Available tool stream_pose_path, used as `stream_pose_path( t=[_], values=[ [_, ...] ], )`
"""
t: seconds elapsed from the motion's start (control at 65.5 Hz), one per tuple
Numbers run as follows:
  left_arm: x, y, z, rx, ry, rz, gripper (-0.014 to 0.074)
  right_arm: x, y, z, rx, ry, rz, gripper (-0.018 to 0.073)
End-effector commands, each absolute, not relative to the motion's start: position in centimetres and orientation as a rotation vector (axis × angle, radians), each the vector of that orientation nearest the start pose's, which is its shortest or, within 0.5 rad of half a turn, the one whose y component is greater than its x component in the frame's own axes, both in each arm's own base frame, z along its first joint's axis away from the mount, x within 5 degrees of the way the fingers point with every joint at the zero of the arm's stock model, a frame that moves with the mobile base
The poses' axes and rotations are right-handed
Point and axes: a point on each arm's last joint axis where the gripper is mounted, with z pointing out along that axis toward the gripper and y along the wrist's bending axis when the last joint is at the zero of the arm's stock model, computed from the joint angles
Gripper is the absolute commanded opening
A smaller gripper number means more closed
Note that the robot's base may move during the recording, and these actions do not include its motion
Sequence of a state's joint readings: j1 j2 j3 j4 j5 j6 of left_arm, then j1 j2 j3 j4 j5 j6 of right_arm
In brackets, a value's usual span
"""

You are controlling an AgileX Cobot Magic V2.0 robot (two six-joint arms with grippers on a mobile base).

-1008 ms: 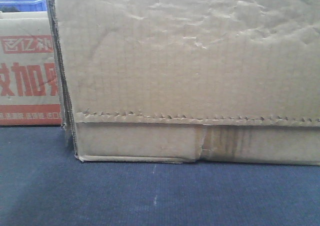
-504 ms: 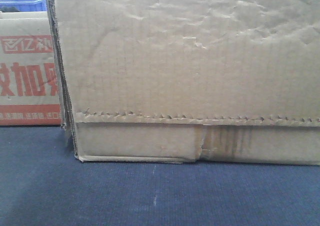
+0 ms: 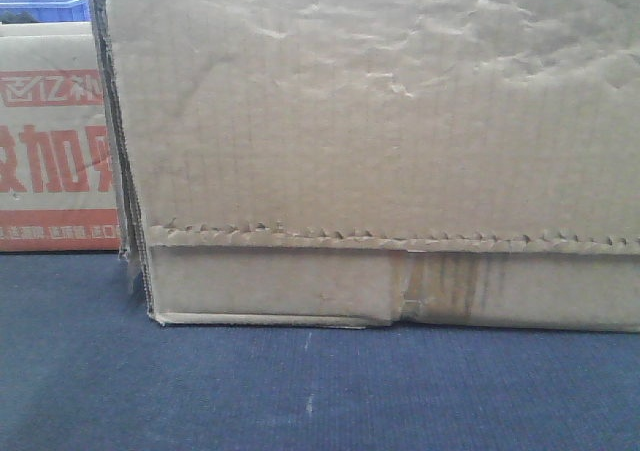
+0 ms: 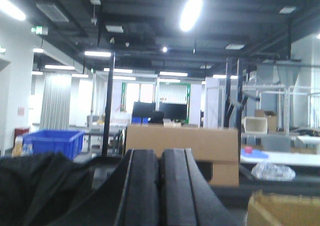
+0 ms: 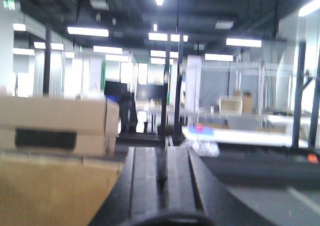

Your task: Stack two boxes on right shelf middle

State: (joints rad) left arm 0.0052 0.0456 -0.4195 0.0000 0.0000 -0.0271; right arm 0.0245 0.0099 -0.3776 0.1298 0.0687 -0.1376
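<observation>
Front view: one plain carton (image 3: 380,121) fills nearly the whole frame. It is wrinkled, with a jagged flap seam low across its face and a taped joint at about 6 o'clock. It sits flat on the dark blue counter (image 3: 300,391) with nothing on top of it that shows. At its 9 o'clock, set further back, stands a printed carton (image 3: 55,141) with red lettering. A blue bin (image 3: 45,8) edge shows at 11 o'clock behind that.

Progress, as a judgement: nothing is stacked and no carton is lifted. The shelf tier appears in no view, so both placements look yet to be done. Whether the printed carton is the second box, I cannot tell.

The wrist views give what the front view lacks, namely the arms. The left gripper (image 4: 160,158) has its fingers pressed together, empty, raised and pointing out into the hall. A brown carton (image 4: 200,141) lies at its 12 o'clock, well apart. A blue crate (image 4: 52,142) is at 9 o'clock and an open carton corner (image 4: 280,211) at 5 o'clock.

The right gripper (image 5: 161,158) is likewise drawn together with only a thin dark slit, pinching nothing. The picture is blurred. Stacked cartons (image 5: 55,116) sit at its 9 o'clock.

Neither wrist view shows the plain carton's face. The front view shows no gripper at all.
</observation>
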Motion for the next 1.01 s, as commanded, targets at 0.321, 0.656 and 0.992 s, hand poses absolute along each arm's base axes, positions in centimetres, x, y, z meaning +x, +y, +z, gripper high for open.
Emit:
stream_pose_path(
  t=[0.321, 0.656, 0.992],
  values=[
    [5.8, 0.0, 43.9, -0.008, 1.493, -0.020, 0.0167, 5.9, 0.6, 43.4, -0.068, 1.419, 0.035, 0.0193],
    [11.4, -0.8, 42.1, 0.044, 1.754, -0.063, 0.0596, 12.3, 0.7, 41.8, -0.071, 1.626, 0.040, 0.0570],
    [20.0, -0.9, 44.3, 0.031, 2.266, -0.021, 0.0568, 12.3, 0.8, 41.8, -0.076, 1.626, 0.044, 0.0570]
  ],
)
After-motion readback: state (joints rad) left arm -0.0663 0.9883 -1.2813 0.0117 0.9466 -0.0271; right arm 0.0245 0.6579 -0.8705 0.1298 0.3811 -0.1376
